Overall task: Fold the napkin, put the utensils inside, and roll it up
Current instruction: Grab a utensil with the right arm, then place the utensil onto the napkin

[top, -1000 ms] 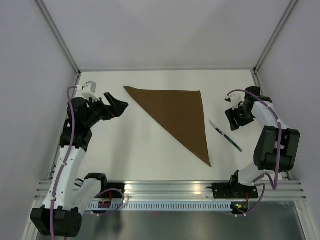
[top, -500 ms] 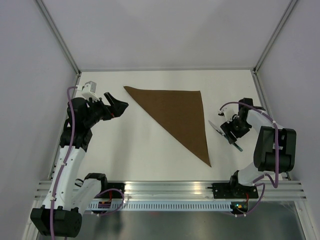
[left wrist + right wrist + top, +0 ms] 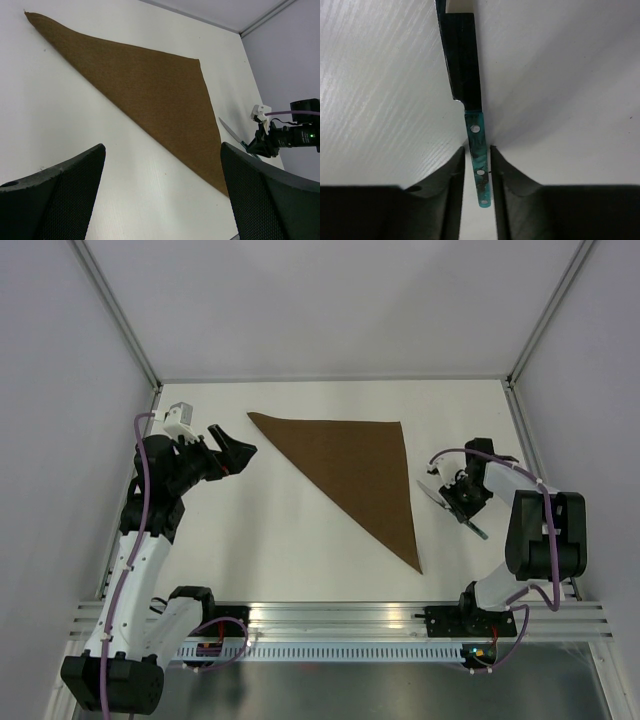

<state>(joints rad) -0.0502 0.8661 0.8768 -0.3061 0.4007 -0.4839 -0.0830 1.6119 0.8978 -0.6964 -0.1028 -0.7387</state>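
Top view: the dark brown napkin [image 3: 355, 465] lies flat in the middle of the table [image 3: 270, 540], folded into a triangle. The left gripper [image 3: 232, 452] hangs near its far left corner, not touching it. The right gripper [image 3: 462, 508] is down over the knife [image 3: 432, 492], just right of the napkin

Left wrist: jaws spread wide, holding nothing

Right wrist: the fingers [image 3: 452, 180] hug both sides of the teal handle and the knife's flat on the table. Touching or a hair off, can't tell if it's actually clamped

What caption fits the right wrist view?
Right gripper straddles the teal handle of the knife on the white table.
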